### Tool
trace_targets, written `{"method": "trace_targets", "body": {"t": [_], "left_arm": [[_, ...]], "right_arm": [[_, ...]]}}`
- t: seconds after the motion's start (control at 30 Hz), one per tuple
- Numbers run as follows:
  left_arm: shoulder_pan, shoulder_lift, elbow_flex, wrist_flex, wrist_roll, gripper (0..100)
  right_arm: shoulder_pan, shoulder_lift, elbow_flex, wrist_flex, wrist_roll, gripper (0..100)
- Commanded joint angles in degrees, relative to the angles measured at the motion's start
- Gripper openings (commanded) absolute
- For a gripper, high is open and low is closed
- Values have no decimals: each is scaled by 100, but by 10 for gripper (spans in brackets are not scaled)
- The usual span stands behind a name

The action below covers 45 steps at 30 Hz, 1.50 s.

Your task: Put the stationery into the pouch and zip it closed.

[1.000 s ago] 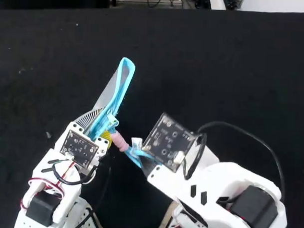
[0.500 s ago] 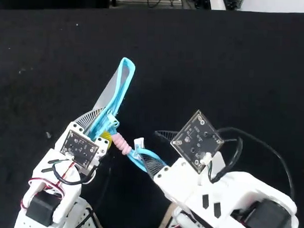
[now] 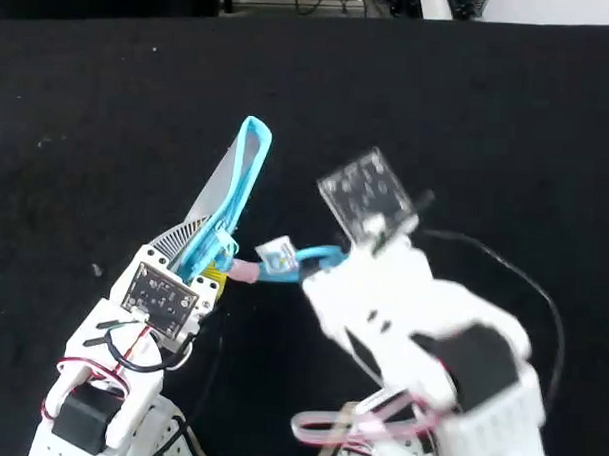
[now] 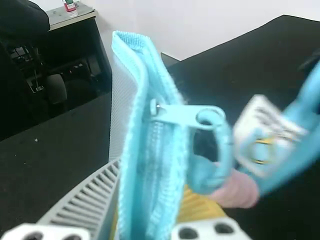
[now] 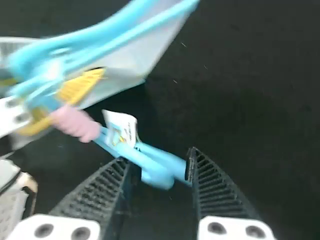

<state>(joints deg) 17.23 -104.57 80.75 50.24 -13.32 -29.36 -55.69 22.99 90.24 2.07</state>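
I had the left gripper (image 3: 199, 246) clamped on the near end of the pouch (image 3: 231, 180). It held the pouch on edge over the black table (image 3: 469, 114) with the blue zipper seam turned toward the other arm, a brace, I judged, so the zip could be drawn against it. My yellow gripper finger and a pink piece (image 5: 75, 122) showed beside the pouch, and I could see no stationery poking out. From the zipper pull (image 4: 187, 116) a blue strap (image 5: 157, 170) with a paper tag (image 5: 121, 129) seemed to trail toward the right gripper (image 5: 159, 157). Its fingers stood apart on either side of the strap's end, not pinching it — placed, I thought, to take it. The pink piece was wrapped round the strap.
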Motion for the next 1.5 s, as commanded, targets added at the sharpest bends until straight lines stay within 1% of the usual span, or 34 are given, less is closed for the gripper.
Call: {"method": "trace_targets", "body": {"t": [0.0,0.2,0.33,0.4,0.6,0.7,0.8,0.97,1.1,1.3,1.33,1.47], "left_arm": [[4,44,409,44,88,30],[4,44,409,44,88,30],[4,44,409,44,88,30],[4,44,409,44,88,30],[4,44,409,44,88,30],[4,44,409,44,88,30],[4,44,409,35,88,30],[4,44,409,35,88,30],[4,44,409,35,88,30],[4,44,409,35,79,30],[4,44,409,35,70,30],[4,44,409,35,70,30]], "right_arm": [[440,365,13,-158,-62,152],[1116,1130,-13,264,-44,152],[1204,1516,-13,571,519,152],[1187,1560,-13,580,633,152],[1178,1560,-602,580,571,152],[1143,1552,-971,598,185,152],[695,1543,-1121,607,97,152],[-387,1015,-1138,527,114,152],[-800,242,-927,158,114,152],[-1538,-1042,-4,-510,114,152],[-1626,-1253,198,-695,176,152],[-1873,-1974,1165,-1477,905,152]]}}
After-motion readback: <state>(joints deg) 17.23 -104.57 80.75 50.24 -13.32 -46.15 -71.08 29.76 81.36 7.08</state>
